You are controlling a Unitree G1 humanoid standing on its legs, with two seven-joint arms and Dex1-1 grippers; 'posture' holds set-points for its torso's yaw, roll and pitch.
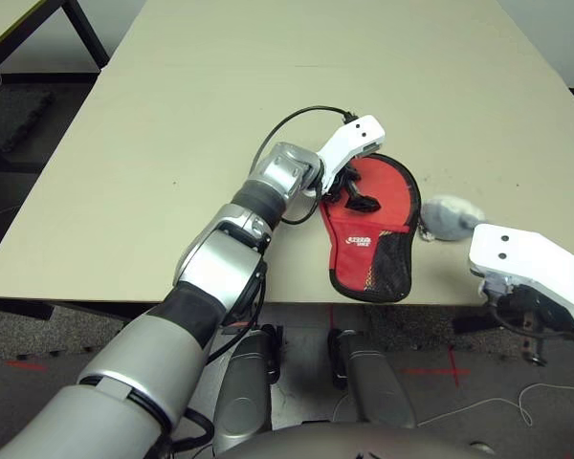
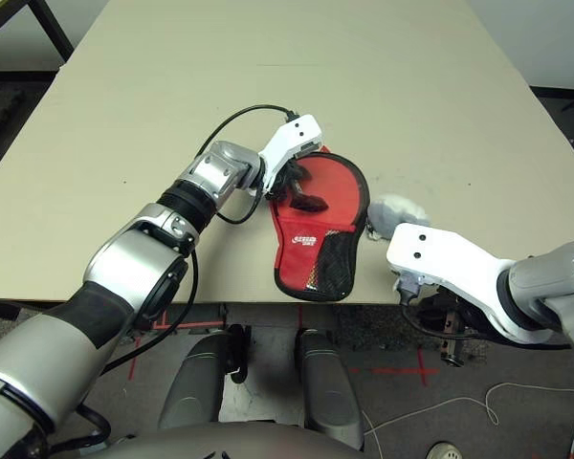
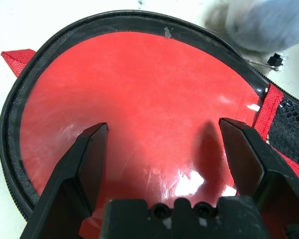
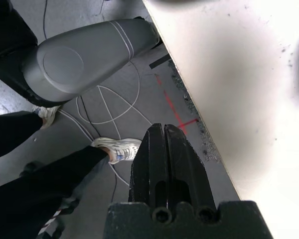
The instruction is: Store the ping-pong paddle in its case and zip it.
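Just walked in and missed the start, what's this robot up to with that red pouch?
It's packing a paddle into the red case, which lies near the table's front edge. The left gripper rests over the case's clear round panel, fingers spread wide. The right gripper is shut, holding nothing, off the table's edge. A fluffy grey pompom lies beside the case.

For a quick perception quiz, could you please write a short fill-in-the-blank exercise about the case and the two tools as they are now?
1. The left tool hovers over the clear panel of the case with its fingers ____.
2. The right tool is off the table's near edge, over the floor, with its fingers ____.
3. The fluffy pompom lies on the ____, beside the case.
4. The face seen through the clear panel is coloured ____.

Missing words: open; shut; table; red
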